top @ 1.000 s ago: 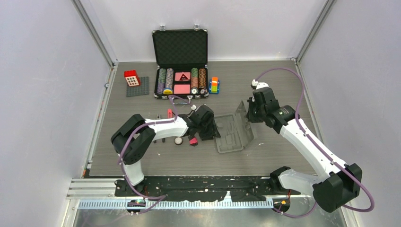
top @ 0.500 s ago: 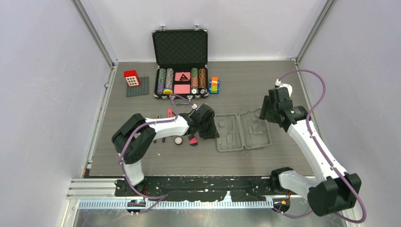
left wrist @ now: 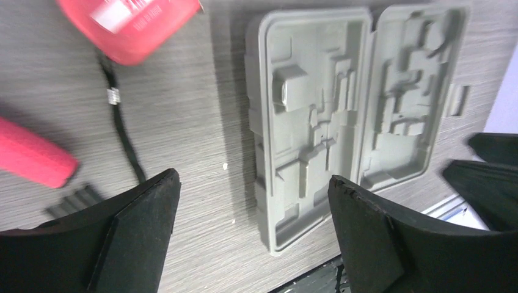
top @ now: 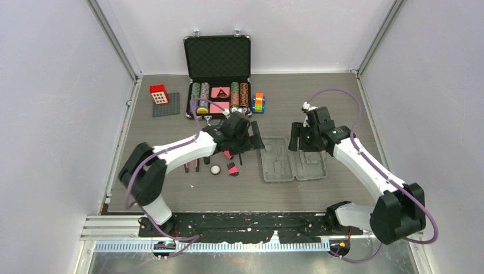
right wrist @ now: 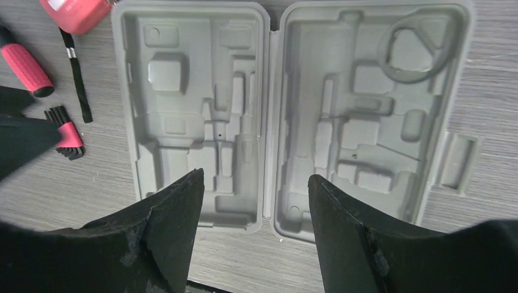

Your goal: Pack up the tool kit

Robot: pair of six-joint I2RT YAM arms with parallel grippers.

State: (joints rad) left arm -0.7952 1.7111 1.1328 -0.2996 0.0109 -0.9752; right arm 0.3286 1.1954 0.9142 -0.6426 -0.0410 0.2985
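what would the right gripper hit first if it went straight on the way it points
Most likely the open grey case, near its hinge: the right gripper points down at it. Height above it is unclear.

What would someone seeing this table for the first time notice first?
The flat grey plastic hinged case lies wide open in the middle of the grey table, its moulded slots all empty. Small red-and-black hand tools lie scattered just left of it. At the far edge, a larger black metal-edged case stands open, showing rows of poker chips.
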